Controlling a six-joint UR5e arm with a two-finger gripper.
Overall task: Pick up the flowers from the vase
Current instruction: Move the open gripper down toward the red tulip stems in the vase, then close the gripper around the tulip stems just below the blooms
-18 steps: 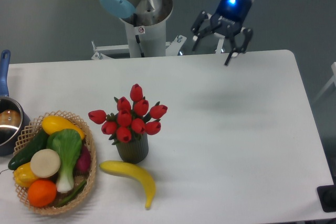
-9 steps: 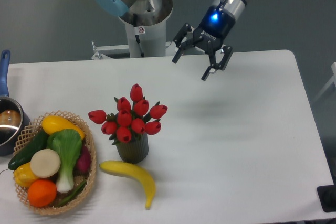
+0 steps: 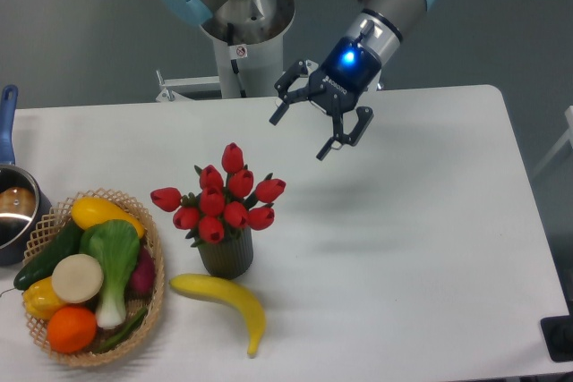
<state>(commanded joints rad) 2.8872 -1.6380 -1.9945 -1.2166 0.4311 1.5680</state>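
The flowers (image 3: 222, 195), a bunch of red tulip buds with green leaves, stand upright in the vase (image 3: 226, 254), a small dark grey-green ribbed cylinder on the white table (image 3: 403, 239). My gripper (image 3: 299, 137) hangs in the air above the table, up and to the right of the flowers and apart from them. Its fingers are spread open and hold nothing.
A yellow banana (image 3: 224, 297) lies just in front of the vase. A woven basket (image 3: 152, 310) with vegetables and fruit stands at the left. A blue-handled pot (image 3: 13, 207) sits at the far left edge. The arm's base (image 3: 242, 42) is behind the table.
My gripper has moved left and down from the table's back edge toward the flowers, staying open. The flowers and vase have not moved.
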